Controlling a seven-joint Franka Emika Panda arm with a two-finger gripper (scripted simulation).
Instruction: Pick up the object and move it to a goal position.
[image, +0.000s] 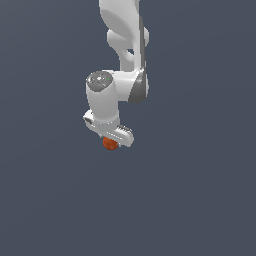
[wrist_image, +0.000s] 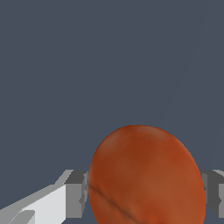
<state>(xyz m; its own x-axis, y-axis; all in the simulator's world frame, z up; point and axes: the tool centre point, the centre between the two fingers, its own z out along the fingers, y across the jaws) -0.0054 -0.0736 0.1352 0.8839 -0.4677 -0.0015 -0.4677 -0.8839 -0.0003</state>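
The small orange-red ball (image: 109, 144) sits just under the white gripper (image: 112, 142), partly hidden by the hand in the exterior view. In the wrist view the ball (wrist_image: 146, 175) fills the space between the two grey fingertips (wrist_image: 76, 194), and each pad touches one side of it. The gripper (wrist_image: 144, 199) is shut on the ball. The arm comes down from the top of the exterior view, with the hand pointing downward.
A plain dark grey-blue surface (image: 200, 200) fills both views. No other objects, containers or edges show.
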